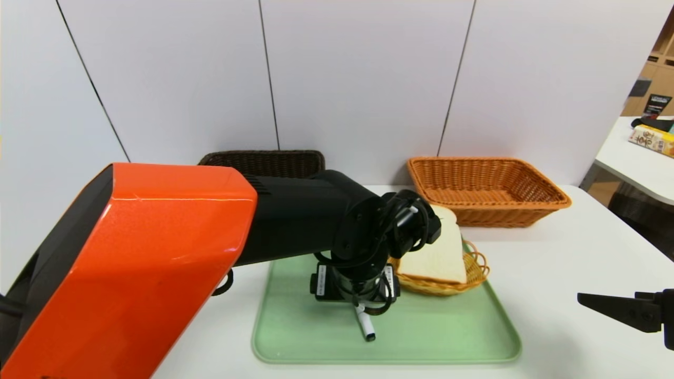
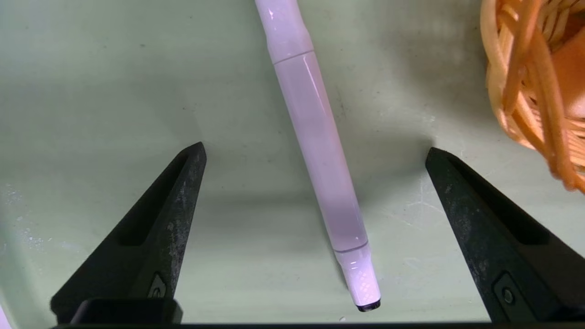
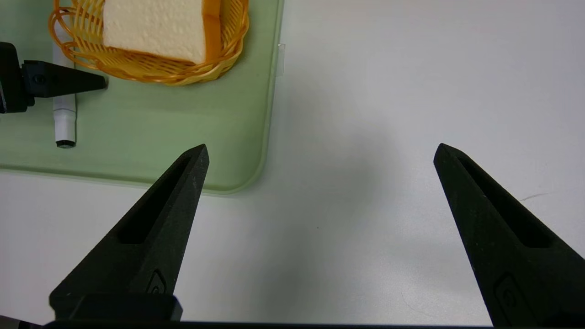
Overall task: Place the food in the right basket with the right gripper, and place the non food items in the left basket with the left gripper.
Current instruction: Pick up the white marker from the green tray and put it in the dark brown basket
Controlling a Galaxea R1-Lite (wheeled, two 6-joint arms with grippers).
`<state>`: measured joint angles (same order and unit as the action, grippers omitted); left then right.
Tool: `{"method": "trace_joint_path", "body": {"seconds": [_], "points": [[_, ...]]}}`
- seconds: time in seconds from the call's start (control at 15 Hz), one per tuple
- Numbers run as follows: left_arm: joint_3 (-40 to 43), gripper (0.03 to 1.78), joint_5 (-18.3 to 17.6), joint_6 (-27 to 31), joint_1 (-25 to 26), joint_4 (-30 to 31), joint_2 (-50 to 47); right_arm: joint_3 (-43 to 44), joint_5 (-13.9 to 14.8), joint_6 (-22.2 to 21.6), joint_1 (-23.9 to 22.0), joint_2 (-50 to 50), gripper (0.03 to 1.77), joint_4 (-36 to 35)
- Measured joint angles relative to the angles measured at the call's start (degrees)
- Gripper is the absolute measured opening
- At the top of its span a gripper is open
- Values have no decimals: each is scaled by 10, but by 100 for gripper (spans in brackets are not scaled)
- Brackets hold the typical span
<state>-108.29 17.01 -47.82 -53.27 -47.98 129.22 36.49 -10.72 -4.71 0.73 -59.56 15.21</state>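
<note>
A white pen (image 2: pixel 320 151) lies flat on the green tray (image 1: pixel 447 337). My left gripper (image 2: pixel 316 149) hangs low over it, open, with one finger on each side of the barrel and neither touching it. A slice of bread (image 1: pixel 437 252) rests in a small wicker dish (image 1: pixel 476 271) on the tray, just right of the left wrist. The dark brown left basket (image 1: pixel 263 162) and the orange right basket (image 1: pixel 489 189) stand at the back of the table. My right gripper (image 3: pixel 321 146) is open and empty above bare table, right of the tray.
The left arm's orange link (image 1: pixel 131 263) hides much of the table's left side and part of the dark basket. A second table with boxes (image 1: pixel 653 139) stands at the far right. White wall panels close off the back.
</note>
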Motion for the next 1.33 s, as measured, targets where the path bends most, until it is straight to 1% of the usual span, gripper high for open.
{"method": "trace_joint_path", "body": {"seconds": [0.2,0.27,0.47,0.53,0.6,0.87,0.93,1.07,1.2,1.33], "points": [[0,114,2,3,0,0,1,0,0,0,0,0,170,0],[0,102,3,3,0,0,2,0,0,0,0,0,170,0],[0,75,3,5,0,1,3,0,0,0,0,0,170,0],[0,40,3,5,0,0,3,0,0,0,0,0,170,0],[-1,18,2,6,0,-2,3,0,0,0,0,0,170,0],[-3,18,2,9,0,-10,-9,0,0,0,0,0,170,0],[-3,18,9,11,1,-10,-16,0,0,0,0,0,170,0],[-4,18,36,27,5,-12,-40,0,0,0,-4,0,170,0],[-4,18,59,59,15,-12,-79,-1,0,0,-7,0,170,0],[-10,18,65,117,37,-12,-126,-1,-1,0,-8,0,170,0]]}}
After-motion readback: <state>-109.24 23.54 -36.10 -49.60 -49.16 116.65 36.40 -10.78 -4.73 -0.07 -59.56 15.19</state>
